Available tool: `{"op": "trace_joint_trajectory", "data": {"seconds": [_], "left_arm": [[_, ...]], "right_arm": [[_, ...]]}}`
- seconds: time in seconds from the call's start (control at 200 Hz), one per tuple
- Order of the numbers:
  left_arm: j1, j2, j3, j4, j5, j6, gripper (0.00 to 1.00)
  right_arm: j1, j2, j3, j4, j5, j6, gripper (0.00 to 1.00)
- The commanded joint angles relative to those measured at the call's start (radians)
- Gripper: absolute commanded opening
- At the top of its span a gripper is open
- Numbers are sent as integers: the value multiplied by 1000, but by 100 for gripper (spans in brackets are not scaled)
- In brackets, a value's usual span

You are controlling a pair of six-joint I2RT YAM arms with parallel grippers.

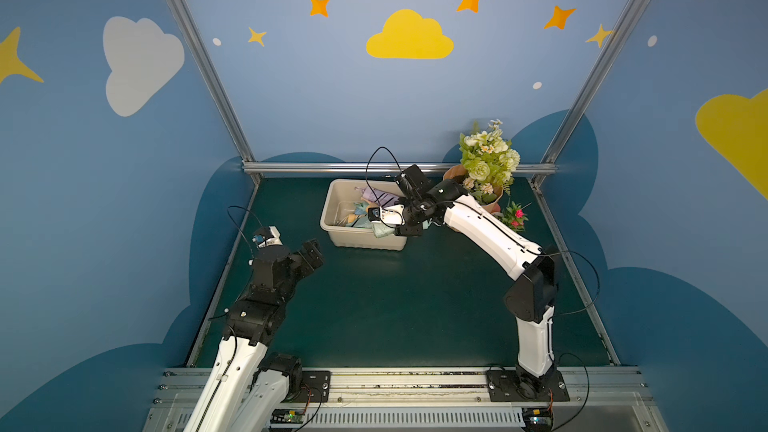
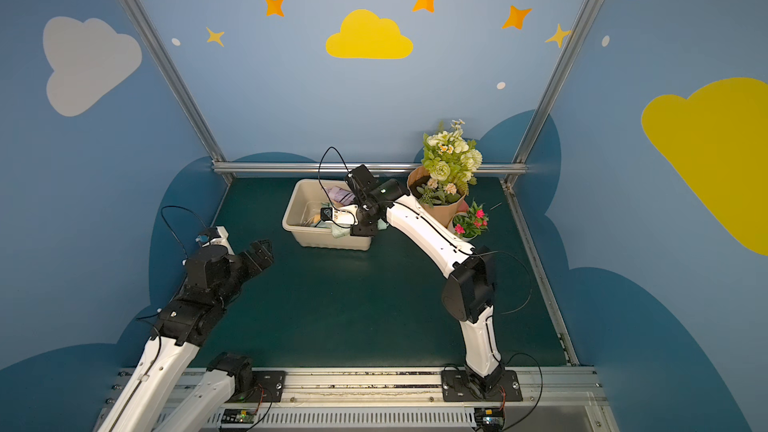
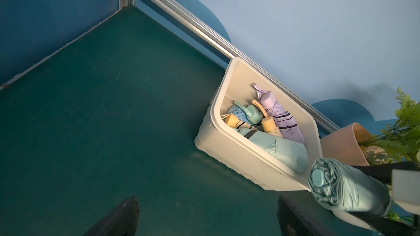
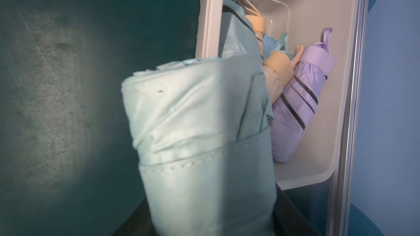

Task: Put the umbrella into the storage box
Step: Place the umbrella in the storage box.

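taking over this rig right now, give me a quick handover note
Left gripper: open, empty, hovering over the dark green table, apart from the box.
Right gripper: shut on the mint-green folded fabric umbrella.
Cream-beige rectangular plastic storage box: at the far side of the table. It holds several folded umbrellas, among them a lilac striped umbrella.
Done: the mint umbrella is off the table, held across the box's near rim at its right corner.
Left: bring it fully over the opening, lower it, release, and pull the arm clear.
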Motion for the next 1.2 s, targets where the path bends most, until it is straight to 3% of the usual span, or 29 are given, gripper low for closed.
{"op": "trace_joint_trajectory", "data": {"seconds": [0.0, 0.33, 0.551, 0.821, 0.996, 1.196], "left_arm": [[5, -12, -3, -17, 12, -1, 100], [5, -12, -9, -40, 20, -7, 100], [4, -7, -25, -59, 80, 10, 100], [4, -7, -43, -59, 95, 15, 100], [4, 11, -42, -46, 97, 24, 100], [5, 34, -61, 5, 90, 17, 100]], "right_arm": [[0, 25, 73, 42, 21, 4, 55], [14, 186, 221, 197, 107, 67, 55], [18, 268, 254, 294, 154, 66, 61], [20, 357, 300, 349, 185, 106, 86], [27, 336, 297, 371, 207, 126, 98], [56, 189, 232, 382, 145, 159, 98]]}}
